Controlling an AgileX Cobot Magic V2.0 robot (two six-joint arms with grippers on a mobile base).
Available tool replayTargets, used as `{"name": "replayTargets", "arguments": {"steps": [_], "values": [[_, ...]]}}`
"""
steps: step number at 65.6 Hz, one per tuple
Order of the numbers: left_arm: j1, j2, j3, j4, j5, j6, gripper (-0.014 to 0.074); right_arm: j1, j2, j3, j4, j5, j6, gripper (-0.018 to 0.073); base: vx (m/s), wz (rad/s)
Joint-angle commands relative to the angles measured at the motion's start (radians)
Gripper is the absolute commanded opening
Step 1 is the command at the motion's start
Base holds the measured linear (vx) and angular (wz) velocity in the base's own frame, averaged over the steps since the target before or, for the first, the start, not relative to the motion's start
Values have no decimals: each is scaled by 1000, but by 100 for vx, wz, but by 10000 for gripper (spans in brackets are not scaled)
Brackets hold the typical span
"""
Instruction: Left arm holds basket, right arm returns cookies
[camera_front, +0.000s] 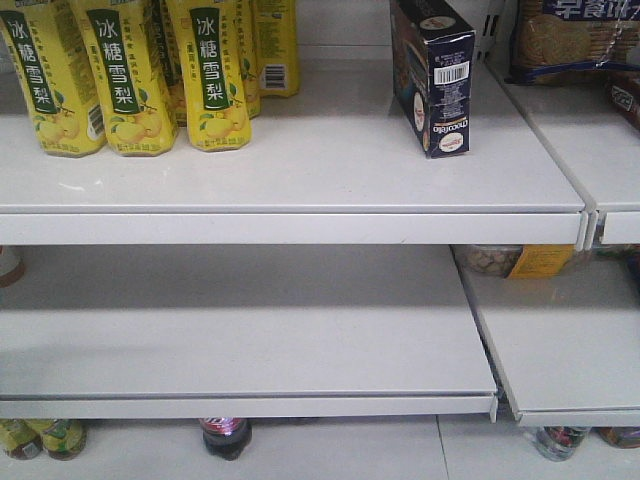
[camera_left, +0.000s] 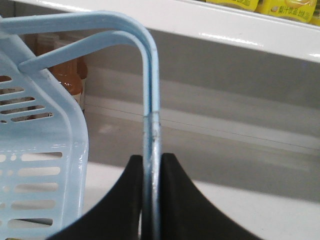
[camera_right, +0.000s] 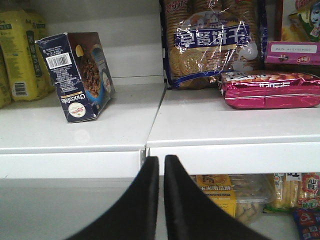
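Front view: the cookies (camera_front: 433, 72) stand upright at upper right of the shelf (camera_front: 300, 160). Left wrist: left tool (camera_left: 151, 200) clamps the basket (camera_left: 37, 150) handle; slipping drops it. Right wrist: right tool (camera_right: 159, 195) closed, empty.

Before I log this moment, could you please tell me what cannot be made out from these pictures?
- Basket: the left wrist view's left and bottom edges crop it, so its contents are unseen.
- Left gripper: only the fingertips show, shut on the basket handle.
- Cookies: top cut off by the front view's edge.
- Right gripper: empty, its base cropped by the right wrist view's bottom edge.
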Motion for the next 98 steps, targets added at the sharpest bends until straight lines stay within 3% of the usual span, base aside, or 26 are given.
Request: {"name": "replayTargets", "arguments": {"steps": [1,26,98], "values": [[2,-23,-23,25,-96,29,-3,-1,9,-24,-38,-24,-10,-8,0,0],[-28,-23,-23,27,55,68,-3,-1,9,-24,-38,-24,-10,-8,0,0],[-29,-22,-24,27,57,67,-3,-1,9,-24,-38,-24,-10,-8,0,0]]}}
